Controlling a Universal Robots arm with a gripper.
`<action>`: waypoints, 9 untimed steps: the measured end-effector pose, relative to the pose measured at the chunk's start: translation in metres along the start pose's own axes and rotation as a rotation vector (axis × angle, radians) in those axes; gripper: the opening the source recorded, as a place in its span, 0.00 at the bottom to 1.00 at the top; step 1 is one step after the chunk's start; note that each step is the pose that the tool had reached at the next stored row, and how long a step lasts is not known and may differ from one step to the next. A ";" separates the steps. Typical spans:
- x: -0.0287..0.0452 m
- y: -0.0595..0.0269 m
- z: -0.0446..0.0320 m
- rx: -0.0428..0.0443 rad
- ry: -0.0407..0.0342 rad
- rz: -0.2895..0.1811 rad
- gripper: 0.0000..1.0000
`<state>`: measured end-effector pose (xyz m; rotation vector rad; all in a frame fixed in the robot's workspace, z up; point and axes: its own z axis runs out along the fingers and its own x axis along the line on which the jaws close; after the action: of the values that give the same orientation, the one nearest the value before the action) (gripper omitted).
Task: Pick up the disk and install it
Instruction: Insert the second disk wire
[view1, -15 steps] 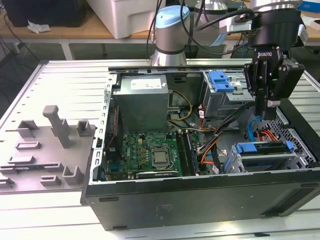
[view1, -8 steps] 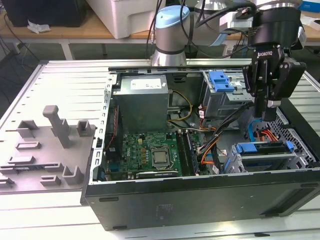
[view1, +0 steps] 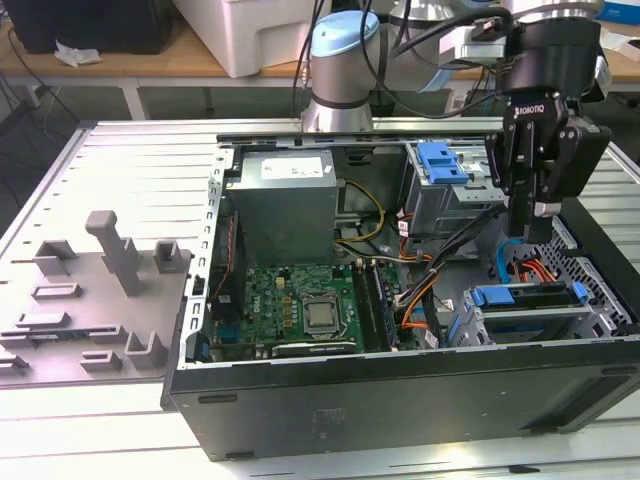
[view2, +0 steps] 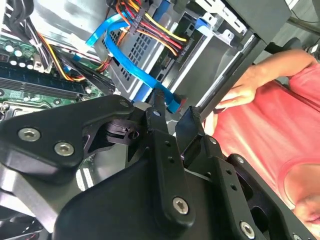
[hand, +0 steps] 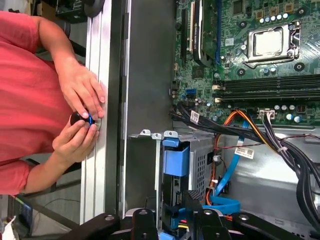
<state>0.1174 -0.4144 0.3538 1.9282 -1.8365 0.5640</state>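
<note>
On the exterior view's left, a grey moulded tray (view1: 95, 300) lay on the slatted worktop (view1: 150, 170). The open computer case (view1: 400, 390) sat in the middle with its motherboard (view1: 300, 310) exposed. Toward the exterior view's right, the disk (view1: 525, 312) sat in its bay with its blue frame showing. The end effector (view1: 528, 212) hung just above it, fingers close together, gripping nothing.

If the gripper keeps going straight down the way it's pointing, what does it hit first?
Most likely the flat blue data cable and the orange and red wires right under the gripper, behind the blue-framed silver disk; depth is hard to judge.
</note>
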 end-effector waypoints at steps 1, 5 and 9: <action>-0.0035 -0.0002 -0.0022 -0.0001 0.0033 0.000 0.36; -0.0132 -0.0007 -0.0081 -0.0040 0.0874 -0.001 0.36; -0.0184 -0.0010 -0.0092 -0.0046 0.1021 -0.001 0.36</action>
<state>0.1174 -0.3940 0.3512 1.8615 -1.7722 0.6452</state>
